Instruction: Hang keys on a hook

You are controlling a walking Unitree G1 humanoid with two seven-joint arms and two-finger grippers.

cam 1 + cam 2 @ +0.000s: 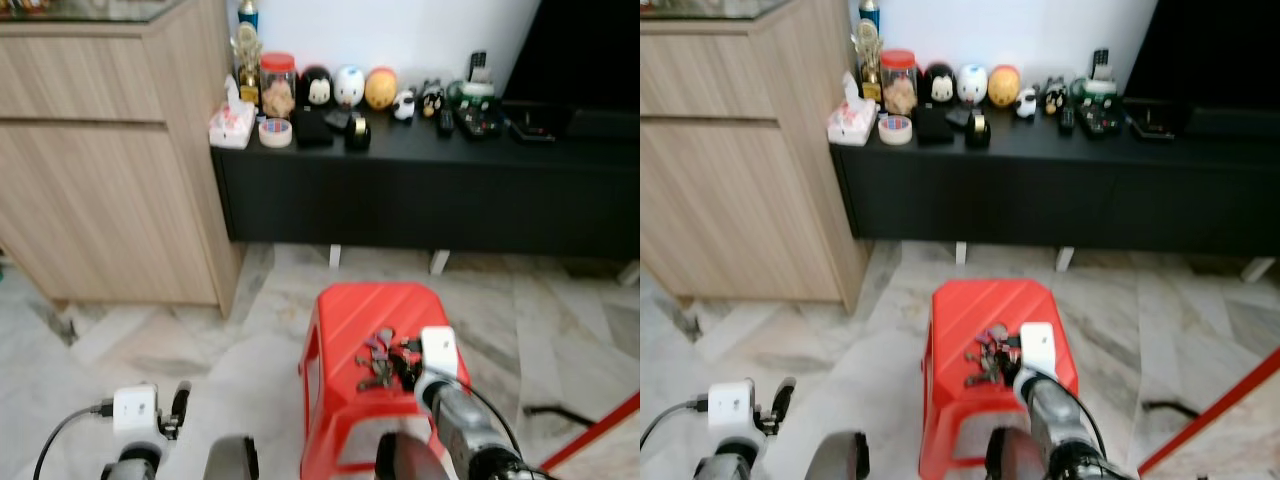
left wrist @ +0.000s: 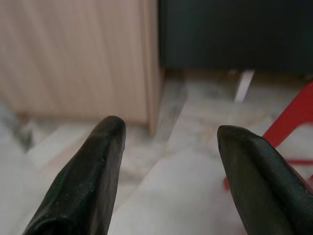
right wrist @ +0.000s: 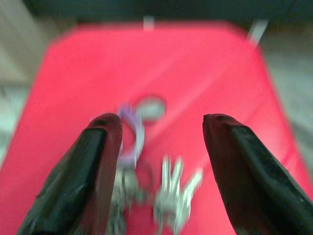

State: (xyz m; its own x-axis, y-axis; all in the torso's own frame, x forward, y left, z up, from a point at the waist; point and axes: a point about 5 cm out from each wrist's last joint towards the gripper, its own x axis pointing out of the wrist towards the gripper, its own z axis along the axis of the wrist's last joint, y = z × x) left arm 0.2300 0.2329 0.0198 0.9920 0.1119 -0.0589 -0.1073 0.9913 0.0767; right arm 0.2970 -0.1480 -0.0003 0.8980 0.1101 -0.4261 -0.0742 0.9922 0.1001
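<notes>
Your right gripper (image 3: 159,142) hangs w/ fingers spread wide, just above the bunch of silver metal keys (image 3: 168,193) lying on top of the red plastic stool (image 1: 350,310). Left gripper (image 2: 168,147) is also spread, holding nothing, well above the pale marble floor (image 2: 161,191) near the light wood cabinet (image 1: 110,150)

A red plastic stool (image 1: 350,320) stands on the marble floor (image 1: 180,350). On its seat lies a bunch of keys (image 3: 166,191) (with a purple tag), directly under the right gripper (image 3: 161,147), between its spread fingers.
</notes>
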